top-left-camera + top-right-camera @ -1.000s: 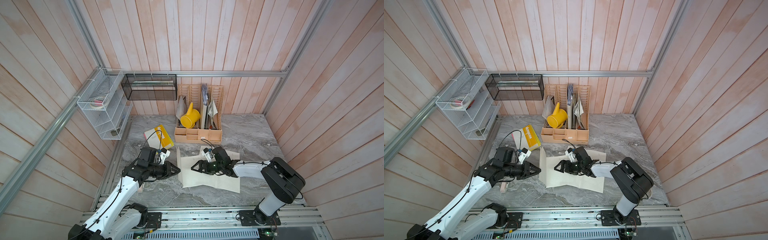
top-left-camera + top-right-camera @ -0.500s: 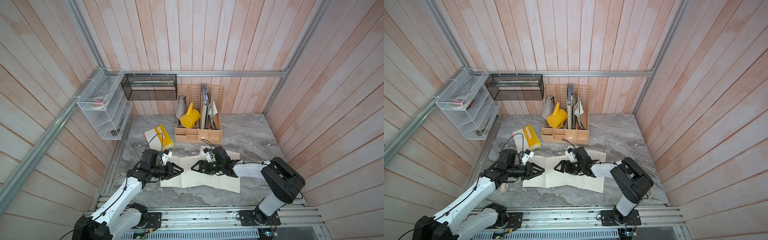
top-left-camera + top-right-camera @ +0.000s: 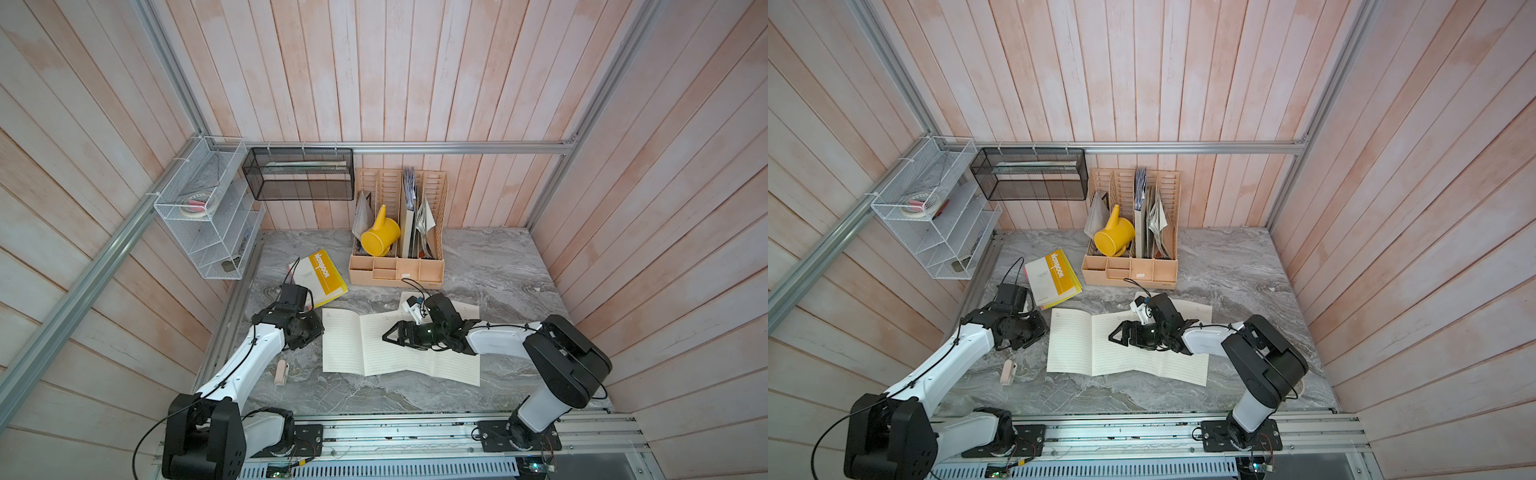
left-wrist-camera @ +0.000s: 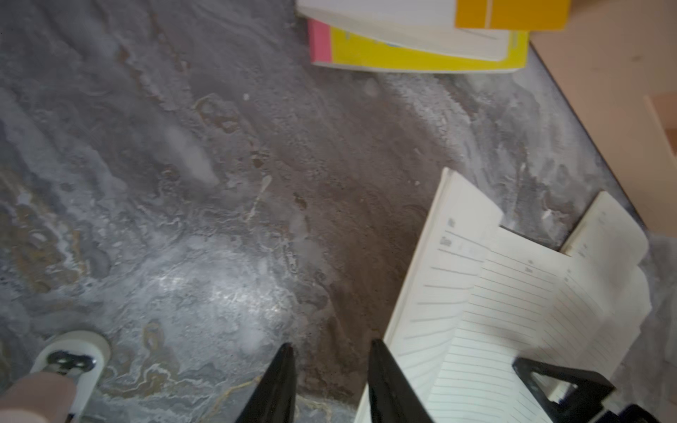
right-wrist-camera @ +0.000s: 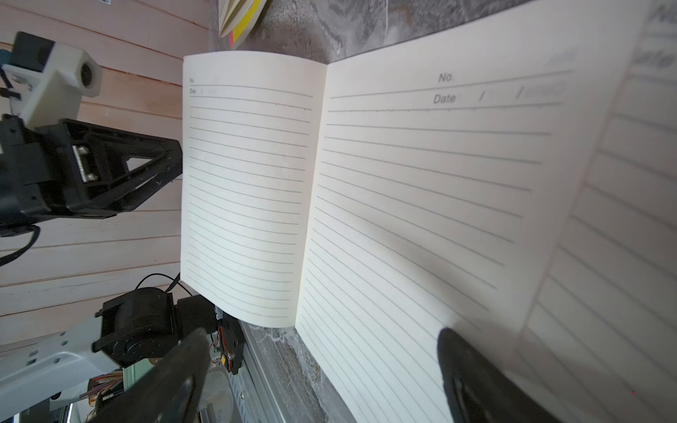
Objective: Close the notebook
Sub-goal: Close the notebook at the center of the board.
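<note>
Grey marbled surface [image 3: 490, 266] carries the notebook [image 3: 376, 351], lying open near its middle with lined pages facing up. The right tool [image 5: 322, 335] hangs low over those pages, jaws spread wide, grasping nothing. The left tool [image 4: 331, 346] sits just beside the notebook's left edge, jaws slightly parted and empty.

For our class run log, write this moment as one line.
notebook: lying open | left hand: open, empty, beside its edge | right hand: open, over its pages | task: not done
</note>
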`<state>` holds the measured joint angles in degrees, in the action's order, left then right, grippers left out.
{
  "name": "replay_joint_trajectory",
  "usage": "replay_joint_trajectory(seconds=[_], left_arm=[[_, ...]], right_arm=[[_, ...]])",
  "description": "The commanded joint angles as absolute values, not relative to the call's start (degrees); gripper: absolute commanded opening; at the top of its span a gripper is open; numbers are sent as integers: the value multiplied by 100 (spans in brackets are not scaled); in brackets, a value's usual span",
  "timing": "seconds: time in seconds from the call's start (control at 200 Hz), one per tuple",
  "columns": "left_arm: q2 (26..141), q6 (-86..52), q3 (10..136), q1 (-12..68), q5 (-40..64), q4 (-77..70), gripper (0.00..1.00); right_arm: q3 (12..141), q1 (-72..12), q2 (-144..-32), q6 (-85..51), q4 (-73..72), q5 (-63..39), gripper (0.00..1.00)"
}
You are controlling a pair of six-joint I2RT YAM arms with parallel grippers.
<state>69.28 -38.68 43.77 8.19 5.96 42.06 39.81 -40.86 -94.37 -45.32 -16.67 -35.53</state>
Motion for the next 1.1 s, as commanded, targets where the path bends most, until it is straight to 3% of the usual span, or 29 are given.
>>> replay_joint_trajectory(seconds=[0.0, 0.35, 0.625, 0.81, 1.095], left_arm=[[6647, -4051, 4195, 715, -111, 4144, 36], [7032, -4079, 3638, 642, 325, 3692, 38], [6682, -3913, 3115, 642, 1997, 2442, 42], [6220, -3823, 2996, 646, 2593, 2111, 43], [6083, -4359, 2473, 644, 4248, 647, 44]], right_arm=[[3898, -4125, -9333, -4425, -1589, -3575, 98], [3956, -4122, -9424, -4439, -1672, -3657, 98], [3916, -4124, -9432, -4449, -1681, -3649, 98], [3916, -4122, -9472, -4460, -1716, -3647, 98], [3920, -4127, -9536, -4478, -1778, -3695, 98]])
